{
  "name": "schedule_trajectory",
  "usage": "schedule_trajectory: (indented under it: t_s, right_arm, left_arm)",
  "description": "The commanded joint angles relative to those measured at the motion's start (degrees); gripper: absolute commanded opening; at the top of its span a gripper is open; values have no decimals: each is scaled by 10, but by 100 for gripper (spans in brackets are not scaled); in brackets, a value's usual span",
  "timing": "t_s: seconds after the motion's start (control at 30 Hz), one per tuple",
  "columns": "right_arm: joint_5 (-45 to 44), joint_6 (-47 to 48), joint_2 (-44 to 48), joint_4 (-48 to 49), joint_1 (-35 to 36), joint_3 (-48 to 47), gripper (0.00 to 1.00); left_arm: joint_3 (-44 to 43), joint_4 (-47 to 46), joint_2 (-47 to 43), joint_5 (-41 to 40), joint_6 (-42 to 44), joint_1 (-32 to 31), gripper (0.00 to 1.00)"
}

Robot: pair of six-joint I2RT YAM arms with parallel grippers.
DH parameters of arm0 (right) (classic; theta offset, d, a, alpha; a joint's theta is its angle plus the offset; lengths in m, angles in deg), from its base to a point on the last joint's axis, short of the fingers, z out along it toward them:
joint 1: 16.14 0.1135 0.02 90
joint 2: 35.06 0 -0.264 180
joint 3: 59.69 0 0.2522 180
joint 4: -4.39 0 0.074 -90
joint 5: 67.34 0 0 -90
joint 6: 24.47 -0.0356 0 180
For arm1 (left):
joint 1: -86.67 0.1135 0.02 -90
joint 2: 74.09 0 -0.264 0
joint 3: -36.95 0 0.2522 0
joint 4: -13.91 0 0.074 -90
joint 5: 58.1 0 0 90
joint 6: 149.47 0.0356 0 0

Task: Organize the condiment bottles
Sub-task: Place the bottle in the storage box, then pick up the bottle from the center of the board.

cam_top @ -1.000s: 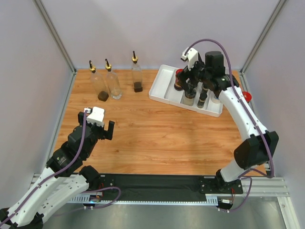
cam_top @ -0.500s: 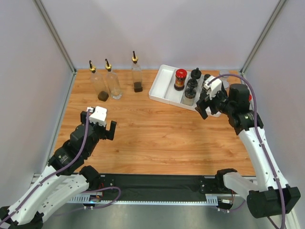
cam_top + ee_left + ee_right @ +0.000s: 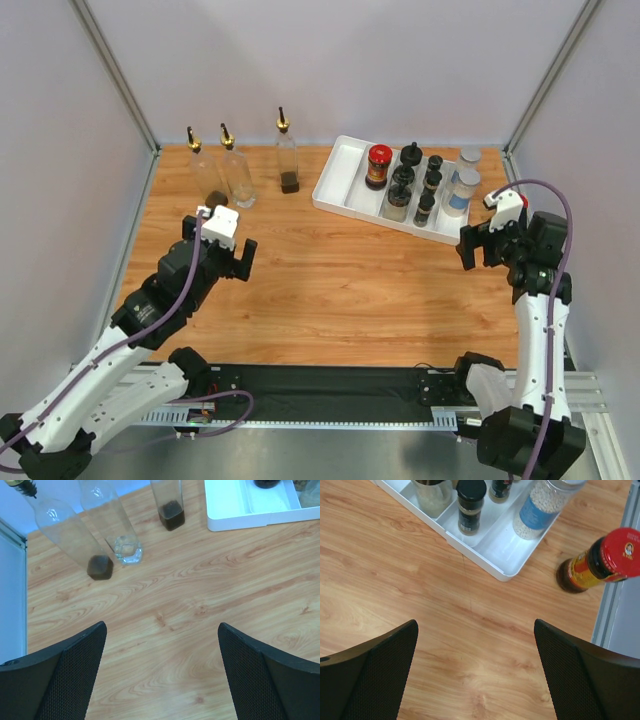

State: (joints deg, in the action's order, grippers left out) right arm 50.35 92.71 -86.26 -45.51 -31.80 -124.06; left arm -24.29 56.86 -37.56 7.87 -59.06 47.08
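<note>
Mostly bare wood lies between the left gripper [image 3: 161, 630] and right gripper [image 3: 475, 627], both spread and empty. Three pourer-spout bottles [image 3: 238, 175] stand at 11 o'clock near the back edge. The white tray [image 3: 340, 182] sits at 1 o'clock, with one red-lidded jar [image 3: 592, 565] beside it near the right edge.

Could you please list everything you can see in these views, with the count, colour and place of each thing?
pourer bottles: three, clear glass, far left of the table
tray: one, white, divided, far right of the table
red-lidded jar: one, dark, in the tray, left of the black caps
black-capped jars: about six, glass, in two rows in the tray
shakers: two, clear with silver lids, at the tray's right end
loose red-lidded jar: one, dark, on the table right of the tray
table: one, wood grain
left hand: one, black, open, empty, above bare wood near the pourer bottles
right hand: one, black, open, empty, above bare wood near the tray's corner
</note>
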Motion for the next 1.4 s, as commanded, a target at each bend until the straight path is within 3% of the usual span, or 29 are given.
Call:
schedule_trajectory:
  t_s: [0.0, 0.27, 0.6, 0.97, 1.37]
  right_arm:
    - [22, -5, 19, 5, -34, 17, 100]
    - [18, -5, 15, 3, -89, 29, 100]
    - [50, 5, 8, 4, -140, 37, 100]
    - [50, 8, -4, 9, -159, 43, 100]
    - [20, 8, -29, 15, -159, 26, 100]
  left_arm:
    - [-33, -41, 26, 11, 16, 3, 100]
    - [-81, -64, 109, 21, 28, 11, 100]
    - [-111, -67, 170, 102, -1, 84, 100]
    - [-91, -77, 180, 137, -30, 125, 100]
    - [-70, -82, 166, 130, -24, 131, 100]
